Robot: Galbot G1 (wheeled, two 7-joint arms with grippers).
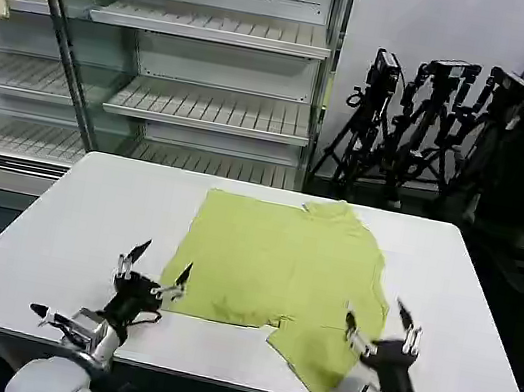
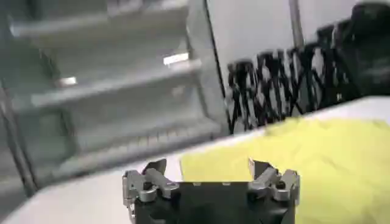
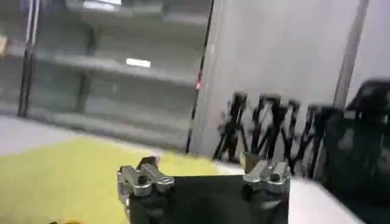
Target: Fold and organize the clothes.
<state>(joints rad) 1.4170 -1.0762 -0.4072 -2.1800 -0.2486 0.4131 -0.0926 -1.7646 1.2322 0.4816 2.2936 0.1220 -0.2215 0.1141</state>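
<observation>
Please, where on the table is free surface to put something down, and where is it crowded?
The white table is bare between its left edge and the T-shirt, and between the shirt and the right edge. A narrow strip is free behind the shirt. The near edge is crowded: the open left tool, the open right tool and the shirt's hem.
</observation>
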